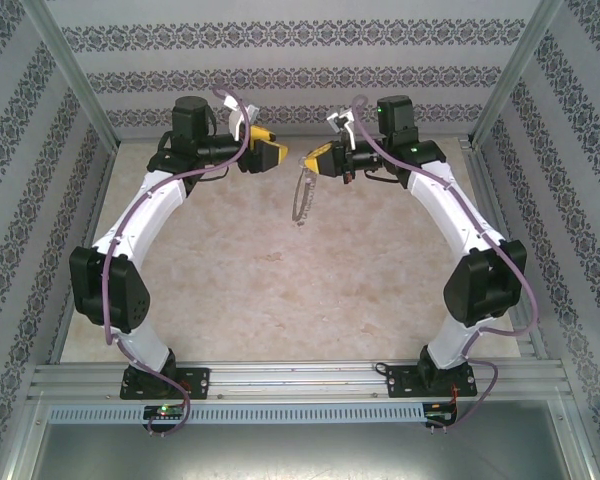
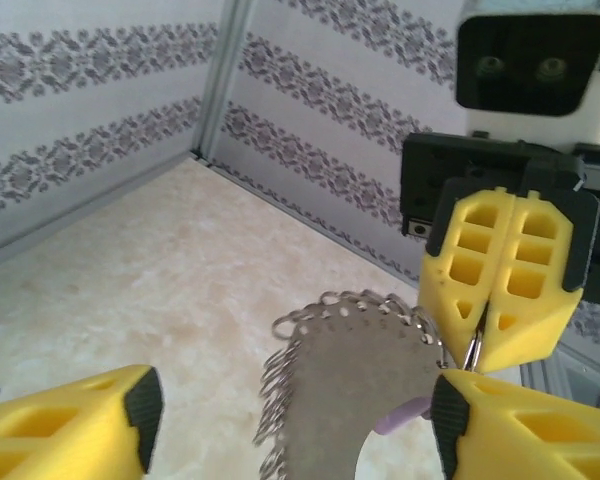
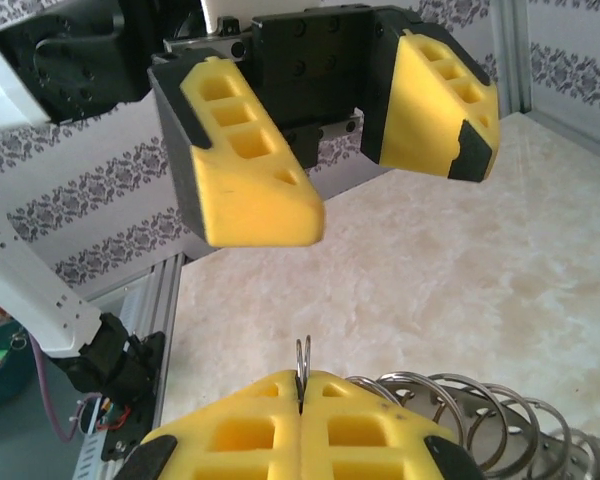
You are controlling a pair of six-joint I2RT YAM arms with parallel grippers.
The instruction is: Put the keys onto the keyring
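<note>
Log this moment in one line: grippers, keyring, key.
left gripper: open, facing ring | right gripper: shut on keyring, ring hanging from it | key: lilac head beside keyring

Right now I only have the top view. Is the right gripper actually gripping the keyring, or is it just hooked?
Observer: Gripping. In the right wrist view the right gripper is shut on one thin wire loop of the keyring.
Operator: And the key? I can't find it from up here.
Observer: In the left wrist view the key shows its lilac head at the keyring's lower edge, beside a finger of the open left gripper. It is not clamped.
</note>
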